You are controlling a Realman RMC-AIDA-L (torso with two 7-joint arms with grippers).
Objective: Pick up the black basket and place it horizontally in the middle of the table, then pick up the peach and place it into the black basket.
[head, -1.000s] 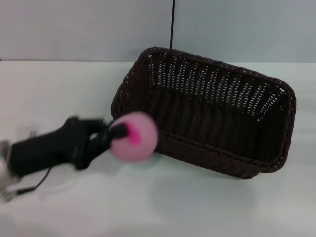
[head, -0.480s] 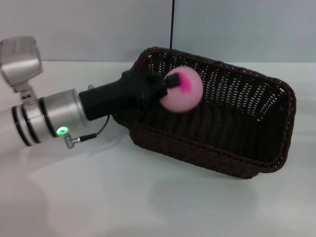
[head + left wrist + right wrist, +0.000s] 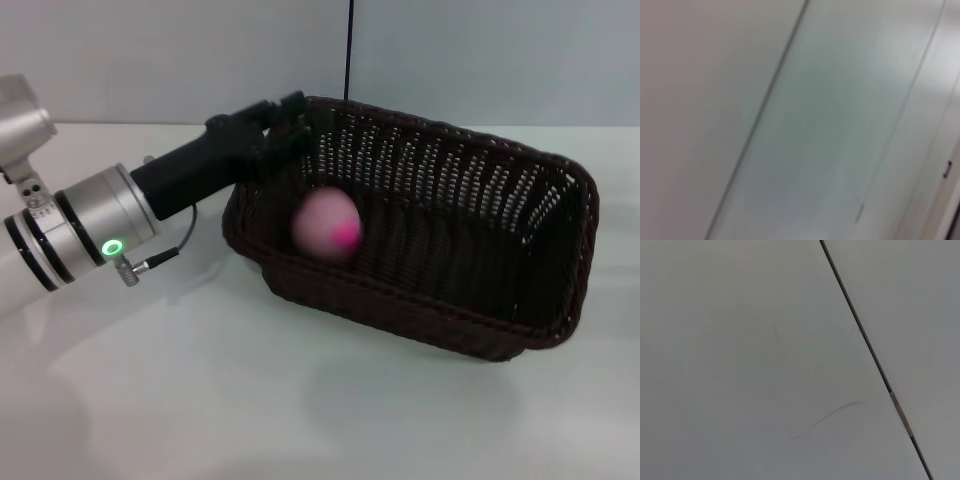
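The black basket point(image 3: 470, 190) lies in the middle of the white table point(image 3: 200, 400), its long side running across and slightly skewed. The peach point(image 3: 327, 223), pale pink with a magenta blotch, is blurred inside the basket near its left end, free of any gripper. My left gripper point(image 3: 285, 118) hovers over the basket's left rim with its fingers apart and empty. The left arm reaches in from the left. The right gripper is out of view. Both wrist views show only plain wall panels.
A dark seam point(image 3: 349, 50) runs down the wall behind the basket. A thin wire point(image 3: 170, 252) hangs from the left wrist. Bare tabletop lies in front of and left of the basket.
The left gripper carried the peach up from the table's left over the basket rim and let it go. The peach has dropped into the basket, and the gripper has drawn back to the rim.
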